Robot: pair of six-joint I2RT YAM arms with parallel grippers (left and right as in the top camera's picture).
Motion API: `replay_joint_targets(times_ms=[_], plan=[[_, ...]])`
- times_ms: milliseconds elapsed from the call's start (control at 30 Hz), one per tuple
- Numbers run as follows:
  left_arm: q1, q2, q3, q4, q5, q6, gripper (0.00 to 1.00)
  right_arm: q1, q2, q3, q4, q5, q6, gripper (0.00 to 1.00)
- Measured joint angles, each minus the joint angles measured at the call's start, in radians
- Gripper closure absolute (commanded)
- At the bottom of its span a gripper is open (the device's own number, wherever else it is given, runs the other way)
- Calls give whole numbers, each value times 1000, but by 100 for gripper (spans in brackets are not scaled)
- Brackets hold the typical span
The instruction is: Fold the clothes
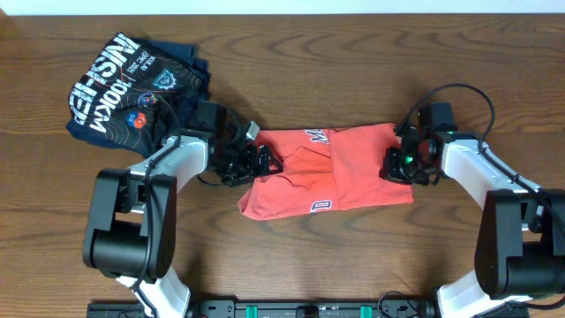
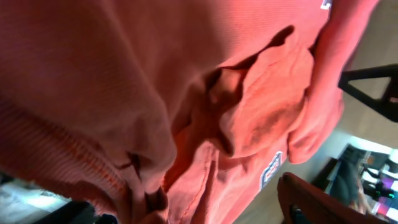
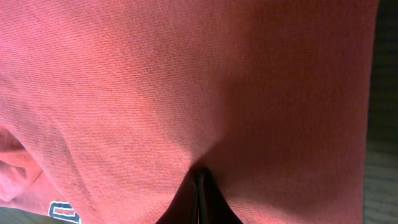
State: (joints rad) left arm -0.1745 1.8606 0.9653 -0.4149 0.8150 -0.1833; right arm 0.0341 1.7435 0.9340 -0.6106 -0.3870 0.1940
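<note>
Well, we see the orange-red T-shirt (image 1: 340,177) lying in the middle of the brown table (image 1: 353,274). It is not flat. It is bunched up and partly doubled over, with a loose fold near its left end. We can spot bits of white letters at its top edge and at its bottom edge.

Our left gripper (image 1: 258,162) sits at the left end of the T-shirt, right where the cloth is crumpled. In the left wrist view, red cloth fills almost everything, in soft lumps and folds close to the camera. This gripper's jaws are apart, but we cannot tell if they have any cloth between them.

Our right gripper (image 1: 399,164) is at the right end of the T-shirt, on top of the cloth. In the right wrist view its two fingers (image 3: 189,205) are pressed tight together, and the cloth around their tips is smooth. So the jaws are clenched and pinch the T-shirt there. A small piece of a letter shows in the bottom left corner of that view.

A dark navy shirt (image 1: 124,88) with white writing and small coloured badges lies folded at the far left corner of the table. It is close by the left arm but apart from the T-shirt.
</note>
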Motion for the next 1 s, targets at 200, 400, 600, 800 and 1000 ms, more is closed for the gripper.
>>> replay_joint_targets(times_ms=[200, 400, 600, 800, 1000], plan=[[-1, 19, -4, 9, 17, 4, 47, 0, 0, 0, 1, 2, 0, 99], [-4, 38, -18, 41, 48, 5, 61, 0, 0, 0, 0, 2, 0, 99], [-3, 42, -22, 43, 85, 13, 29, 0, 0, 0, -2, 2, 0, 99], [54, 21, 1, -74, 123, 19, 8, 0, 0, 0, -6, 3, 0, 99], [197, -2, 0, -123, 83, 28, 5, 0, 0, 0, -6, 2, 0, 99]])
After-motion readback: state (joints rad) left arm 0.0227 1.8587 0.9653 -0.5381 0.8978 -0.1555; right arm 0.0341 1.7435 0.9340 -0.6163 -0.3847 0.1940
